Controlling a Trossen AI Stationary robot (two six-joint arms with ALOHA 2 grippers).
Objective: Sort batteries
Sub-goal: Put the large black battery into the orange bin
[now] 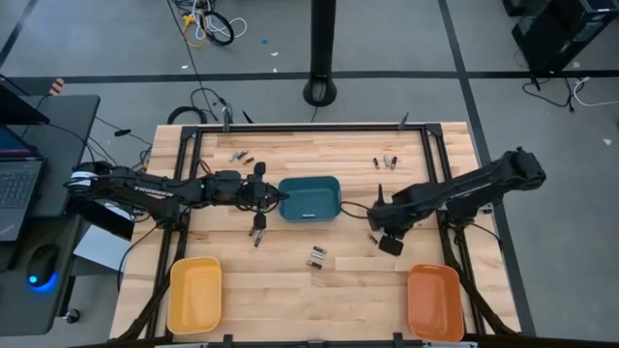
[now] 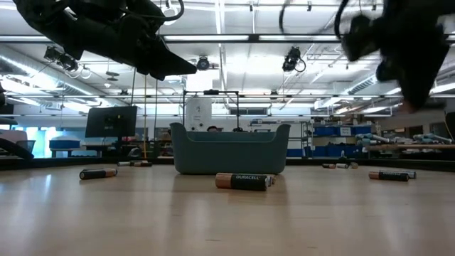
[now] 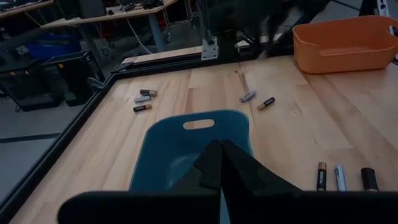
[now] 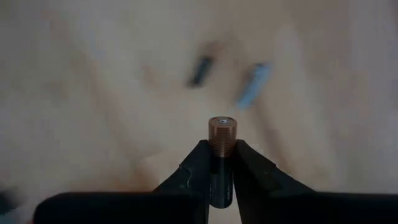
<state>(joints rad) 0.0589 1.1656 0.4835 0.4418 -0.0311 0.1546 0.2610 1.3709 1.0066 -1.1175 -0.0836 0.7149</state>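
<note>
**Right end effector clamped on one battery**

Our right end effector point(image 4: 222, 163) grips a battery point(image 4: 222, 134) between its fingers, long axis along them, copper end forward. In the high view it sits centre-right, above the surface point(image 1: 290, 290). The orange tray point(image 1: 434, 302) lies lower right, nearest this arm, with open wood between. Our left end effector point(image 3: 219, 163), fingers together, hovers at the teal bin point(image 1: 309, 197).

A bin point(image 1: 309, 198) is sitting in the middle of the table point(image 1: 290, 290). Two trays point(image 1: 194, 295) are sitting at the front corners, and batteries point(image 1: 316, 256) are lying between them.
</note>
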